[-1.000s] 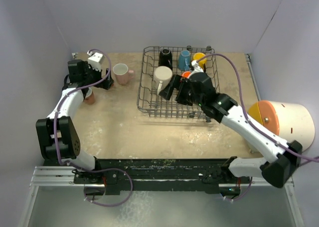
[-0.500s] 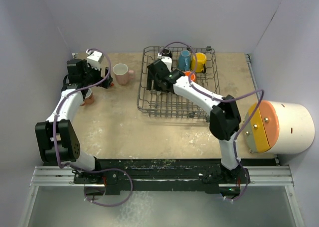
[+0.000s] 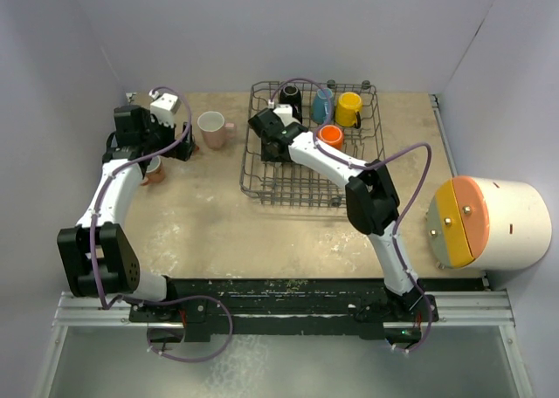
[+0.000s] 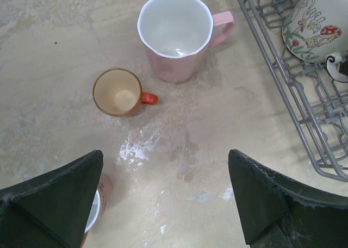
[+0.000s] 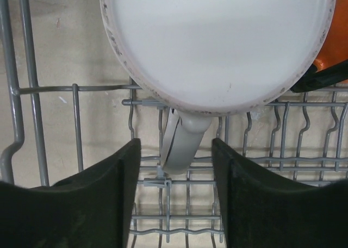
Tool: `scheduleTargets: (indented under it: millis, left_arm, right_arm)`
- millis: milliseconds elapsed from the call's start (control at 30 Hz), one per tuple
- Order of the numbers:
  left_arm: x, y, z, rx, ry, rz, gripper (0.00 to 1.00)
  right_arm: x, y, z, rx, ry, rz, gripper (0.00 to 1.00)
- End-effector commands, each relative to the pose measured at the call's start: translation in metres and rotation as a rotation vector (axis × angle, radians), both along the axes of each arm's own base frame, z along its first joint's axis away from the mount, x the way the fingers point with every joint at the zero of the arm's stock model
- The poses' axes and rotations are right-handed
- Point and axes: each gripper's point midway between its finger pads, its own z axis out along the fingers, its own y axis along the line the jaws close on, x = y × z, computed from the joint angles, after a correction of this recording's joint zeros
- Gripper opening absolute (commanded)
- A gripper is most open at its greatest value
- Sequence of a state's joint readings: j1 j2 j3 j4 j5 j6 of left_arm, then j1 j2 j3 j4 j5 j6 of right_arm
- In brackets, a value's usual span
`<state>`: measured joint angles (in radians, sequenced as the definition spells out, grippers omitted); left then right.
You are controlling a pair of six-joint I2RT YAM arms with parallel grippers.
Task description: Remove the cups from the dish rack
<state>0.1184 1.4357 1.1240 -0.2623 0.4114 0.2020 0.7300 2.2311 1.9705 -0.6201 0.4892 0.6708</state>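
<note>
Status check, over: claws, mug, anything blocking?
Left claw open, empty, over table. Right claw open, straddling handle of white mug in dish rack, not clamped. Orange mug close alongside.

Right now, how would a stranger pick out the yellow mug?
Find the big grey wire dish rack. Near its far right corner sits the yellow mug, just right of the blue one. No other cup in view is yellow.
</note>
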Motion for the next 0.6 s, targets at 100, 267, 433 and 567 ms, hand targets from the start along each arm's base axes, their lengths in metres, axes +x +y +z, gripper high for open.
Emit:
scheduleTargets:
  millis: [100,267,433,567]
  left_arm:
    - [-0.01,0.002,0.034,0.022,-0.041,-0.002,0.99]
    - [-0.017,-0.004,0.038,-0.004,-0.025,-0.024,0.99]
    - [-0.025,-0.013,0.047,-0.04,-0.014,-0.059,0.99]
    - [-0.032,-0.016,0.054,-0.042,-0.017,-0.069,0.99]
  right_arm:
    - [0.015,-0.004,0.028,-0.002,-0.08,-0.034,0.38]
    - [0.015,-0.007,0.044,0.003,-0.106,-0.032,0.19]
    - [0.013,-0.01,0.043,-0.015,-0.1,-0.023,0.21]
    - [0.01,-0.006,0.032,0.003,-0.081,-0.01,0.47]
